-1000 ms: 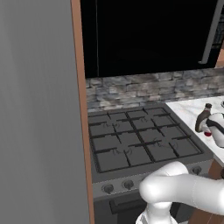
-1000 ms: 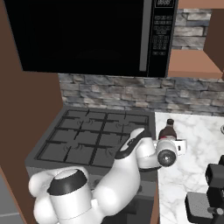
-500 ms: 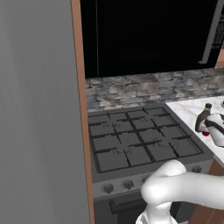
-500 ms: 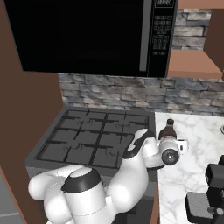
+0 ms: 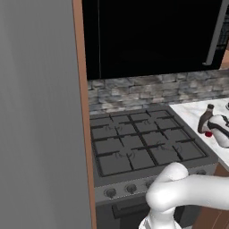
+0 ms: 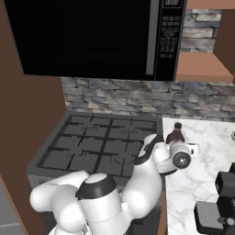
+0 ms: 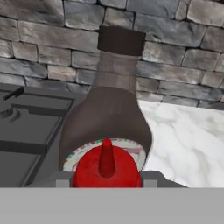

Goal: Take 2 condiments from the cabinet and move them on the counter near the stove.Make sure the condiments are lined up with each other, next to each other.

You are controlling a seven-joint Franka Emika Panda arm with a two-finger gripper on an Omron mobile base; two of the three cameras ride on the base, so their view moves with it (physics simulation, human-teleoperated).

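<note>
Since a second ago the arm's elbow has swung to the right in the right base view, while the brown bottle (image 6: 175, 134) has moved a little back toward the backsplash and the cameras have not shifted. From the left base view, the stove (image 5: 143, 145) fills the middle with its black grates and a strip of knobs in front, a grey wall panel and a brown upright stand at left, and the brown bottle shows at the right edge on the white marble just beside the stove, with a spot of red at its foot by the white wrist. From the right base view, the arm bends across the stove's right front corner and its wrist lies against the brown bottle; the tool itself is hidden behind the wrist there. A black microwave (image 6: 92, 36) hangs above the stove, a grey stone backsplash (image 6: 137, 98) runs behind, and brown wood cabinet (image 6: 199, 69) panels sit at upper right. From the hand view, the red squeeze bottle (image 7: 106, 166) sits low and close between the tool's (image 7: 106, 183) tips, cap pointing up, the tool closed onto it; the brown bottle stands upright directly behind it, and whether the two touch I cannot tell. Marble spreads to the right, grates to the left.
</note>
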